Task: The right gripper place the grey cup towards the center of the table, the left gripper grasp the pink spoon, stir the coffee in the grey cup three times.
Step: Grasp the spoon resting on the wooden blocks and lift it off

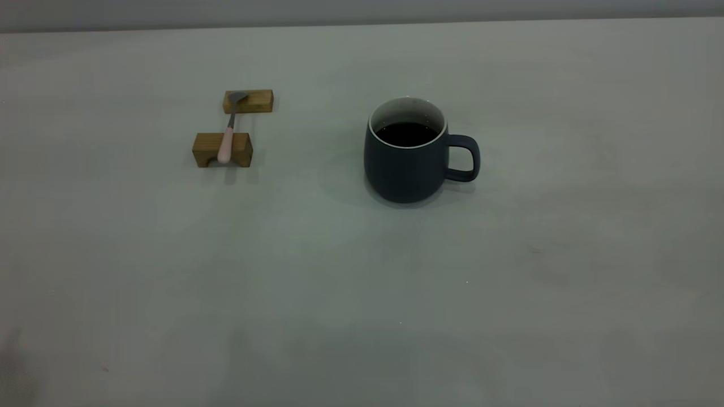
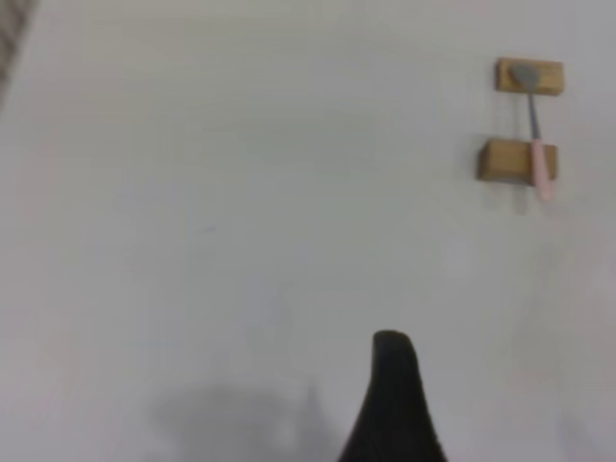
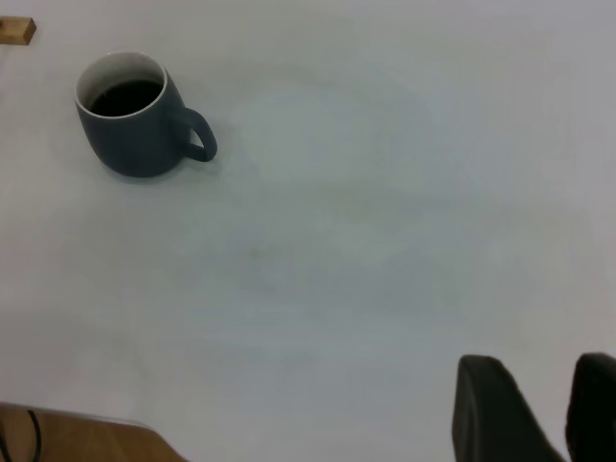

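Pink spoon (image 1: 228,135) sits left of centre on the table (image 1: 362,294) — pale pink handle resting across the top of the near wooden block (image 1: 222,149), grey bowl resting on the far wooden block (image 1: 248,102). Grey cup (image 1: 408,150) stands upright near table centre, well apart from the spoon, handle pointing right, pale inside, coffee (image 1: 406,133) nearly black. Left gripper (image 2: 393,404): one black finger in its wrist view, holding nothing — cannot tell how far apart the fingers are. Right gripper (image 3: 541,409): two fingers parted, nothing held, well away from the cup.
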Controlling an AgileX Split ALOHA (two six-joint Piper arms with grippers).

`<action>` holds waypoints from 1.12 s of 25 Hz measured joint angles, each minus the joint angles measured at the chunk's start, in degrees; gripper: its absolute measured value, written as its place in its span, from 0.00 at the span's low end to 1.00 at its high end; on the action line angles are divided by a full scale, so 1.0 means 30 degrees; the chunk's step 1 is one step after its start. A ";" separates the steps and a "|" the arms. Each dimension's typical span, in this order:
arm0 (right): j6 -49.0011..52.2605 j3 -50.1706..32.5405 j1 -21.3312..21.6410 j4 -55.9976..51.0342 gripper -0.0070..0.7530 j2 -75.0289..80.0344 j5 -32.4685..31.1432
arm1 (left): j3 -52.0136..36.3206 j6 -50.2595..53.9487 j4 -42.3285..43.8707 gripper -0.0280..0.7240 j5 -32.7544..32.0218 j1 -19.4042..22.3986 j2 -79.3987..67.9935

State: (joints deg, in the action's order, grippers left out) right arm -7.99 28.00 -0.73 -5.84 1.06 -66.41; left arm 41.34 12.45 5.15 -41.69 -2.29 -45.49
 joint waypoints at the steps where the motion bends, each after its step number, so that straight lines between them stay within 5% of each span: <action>1: 0.0000 0.0000 0.0000 0.0000 0.31 0.0000 0.0000 | 0.0471 -0.0073 -0.0318 0.93 0.0434 0.0000 -0.1209; 7: 0.0000 0.0000 0.0000 0.0000 0.32 0.0000 0.0000 | 0.2952 -0.0431 -0.1715 0.93 0.1697 -0.0413 -0.9181; 15: 0.0000 0.0000 0.0000 -0.0020 0.32 0.0000 0.0000 | 0.6602 0.0693 -0.1860 0.92 0.2935 -0.2904 -1.7621; 28: 0.0000 0.0000 0.0000 -0.0020 0.32 0.0000 0.0000 | 1.0459 0.1936 -0.1955 0.92 0.4268 -0.4394 -2.5805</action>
State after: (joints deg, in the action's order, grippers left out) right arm -7.99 28.00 -0.73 -5.90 1.06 -66.41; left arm 72.72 18.26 -0.72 -28.89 -15.47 -122.91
